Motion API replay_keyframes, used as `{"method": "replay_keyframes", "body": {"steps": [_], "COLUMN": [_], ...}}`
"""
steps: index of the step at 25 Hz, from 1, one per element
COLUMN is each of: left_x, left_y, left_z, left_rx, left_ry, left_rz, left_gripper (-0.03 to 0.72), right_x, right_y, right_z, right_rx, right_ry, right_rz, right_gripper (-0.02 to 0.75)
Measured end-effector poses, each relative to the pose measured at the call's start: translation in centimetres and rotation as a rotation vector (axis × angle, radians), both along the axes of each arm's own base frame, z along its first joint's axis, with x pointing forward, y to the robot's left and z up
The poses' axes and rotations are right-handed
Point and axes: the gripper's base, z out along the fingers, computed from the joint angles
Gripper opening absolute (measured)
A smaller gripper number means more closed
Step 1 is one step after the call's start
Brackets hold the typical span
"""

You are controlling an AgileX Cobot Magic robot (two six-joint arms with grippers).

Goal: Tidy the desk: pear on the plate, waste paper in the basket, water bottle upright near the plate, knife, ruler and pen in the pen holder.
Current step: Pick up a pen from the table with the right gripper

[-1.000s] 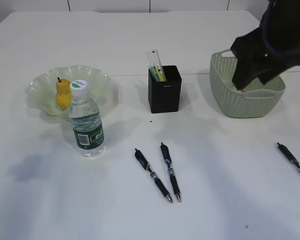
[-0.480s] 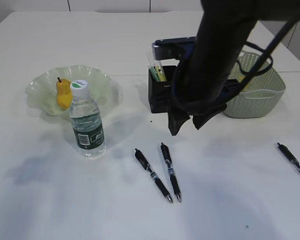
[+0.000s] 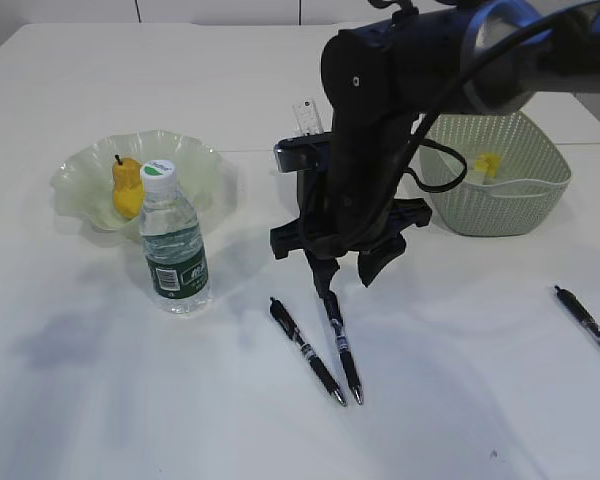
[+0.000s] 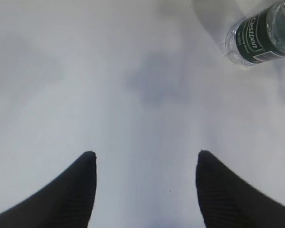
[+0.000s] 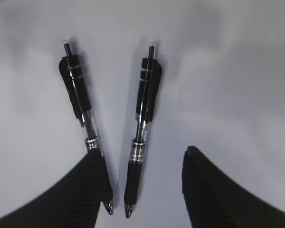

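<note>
Hovering with jaws spread and empty, the right gripper (image 3: 345, 272) hangs over two black click pens (image 5: 145, 128) lying side by side on the white desk (image 3: 460, 380); it should straddle only one barrel, mid-length, clear of its neighbour.

The white desk (image 3: 100, 400) carries the plate (image 3: 80, 170), water bottle (image 3: 174, 245), pen holder (image 3: 302, 190), basket (image 3: 500, 205) and three pens (image 3: 306, 350).

Pear (image 3: 126, 184) on plate (image 3: 80, 170), bottle (image 3: 174, 243) before it; basket (image 3: 500, 200) right of two pens (image 3: 320, 345).
</note>
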Motion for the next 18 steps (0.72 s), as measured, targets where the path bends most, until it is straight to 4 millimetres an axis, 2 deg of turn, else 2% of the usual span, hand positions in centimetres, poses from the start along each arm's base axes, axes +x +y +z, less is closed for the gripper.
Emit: {"method": "replay_keyframes", "body": {"steps": [18], "left_x": [0.1], "left_y": [0.0], "left_z": [0.1], "left_rx": [-0.001], "left_ry": [-0.016], "left_rz": [0.005], "left_gripper": [0.466], "right_x": [1.0], "right_y": [0.6], "right_z": [-5.0], "right_rx": [-0.039], "right_ry": [0.07], "right_rz": [-0.038], "right_gripper": [0.396]}}
